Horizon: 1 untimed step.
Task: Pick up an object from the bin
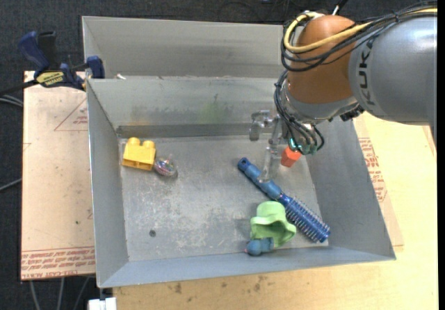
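My gripper [268, 162] hangs under the arm's wrist in the right half of the bin, low over the handle end of a blue brush [281, 199]. The brush lies slanted, handle up-left and bristles down-right towards the bin's front right corner. A small orange-red piece [290, 156] sits just right of the gripper. A light green plastic thing [271, 221] lies against the brush's lower side, with a small blue ball [256, 247] at its front edge.
A yellow toy brick [139, 153] and a small clear, pinkish ball [165, 167] lie at the left of the bin floor. The bin's sloping walls rise on all sides; the arm covers the right rear corner.
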Available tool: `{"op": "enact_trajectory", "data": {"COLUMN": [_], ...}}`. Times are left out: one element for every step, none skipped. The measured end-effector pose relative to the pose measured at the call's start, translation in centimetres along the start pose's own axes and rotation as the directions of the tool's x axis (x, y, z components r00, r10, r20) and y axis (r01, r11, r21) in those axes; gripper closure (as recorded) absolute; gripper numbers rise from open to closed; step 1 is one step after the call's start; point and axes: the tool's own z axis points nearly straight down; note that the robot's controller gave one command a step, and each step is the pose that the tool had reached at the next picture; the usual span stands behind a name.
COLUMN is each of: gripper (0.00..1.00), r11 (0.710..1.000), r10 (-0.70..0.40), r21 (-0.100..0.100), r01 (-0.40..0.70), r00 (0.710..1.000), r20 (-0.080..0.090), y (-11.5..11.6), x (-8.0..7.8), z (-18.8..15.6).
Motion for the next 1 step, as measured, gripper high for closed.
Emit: {"op": "enact_trajectory", "data": {"gripper": [0.00], "r11": [0.993], "r10": [0.122], "r21": [-0.001], "r01": [-0.122], "r00": [0.993], "r20": [0.000], "y": [-3.86], "x": [6.62], "z": [8.37]}}
